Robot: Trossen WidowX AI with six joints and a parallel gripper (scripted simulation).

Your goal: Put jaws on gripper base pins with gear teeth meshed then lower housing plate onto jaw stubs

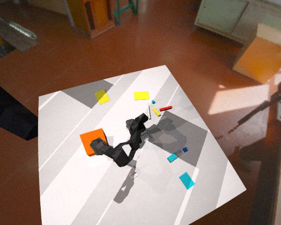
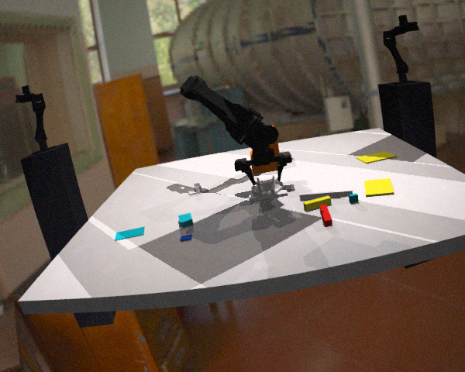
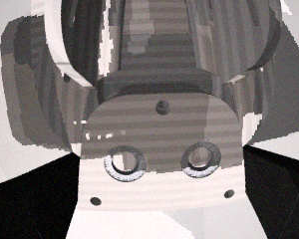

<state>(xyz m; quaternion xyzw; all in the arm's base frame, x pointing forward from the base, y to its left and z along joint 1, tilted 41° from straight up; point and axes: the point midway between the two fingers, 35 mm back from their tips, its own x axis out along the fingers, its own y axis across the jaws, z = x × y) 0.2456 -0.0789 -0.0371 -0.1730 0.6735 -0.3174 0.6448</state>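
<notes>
My gripper (image 2: 266, 184) (image 3: 160, 157) is shut on the pale housing plate (image 3: 161, 141), with one black finger at each side edge. The plate has two ringed holes, with a round end showing inside each. Two curved jaws (image 3: 82, 45) (image 3: 234, 45) extend beyond it at the top of the wrist view. The gripper base is largely hidden under the plate and jaws. In the exterior view the pale assembly (image 2: 266, 190) is between and just below the fingertips, low at the table. Mesh of the teeth, exact plate height and level cannot be told.
A small pale part (image 1: 134, 175) (image 2: 198, 188) lies apart. A long thin bar (image 1: 149, 111) (image 2: 325, 195), yellow block (image 1: 156, 111) (image 2: 317, 202) and red block (image 1: 165, 108) (image 2: 325, 215) lie nearby. A cyan block (image 1: 172, 157) (image 2: 185, 220) and orange box (image 1: 93, 135) also stand on the table.
</notes>
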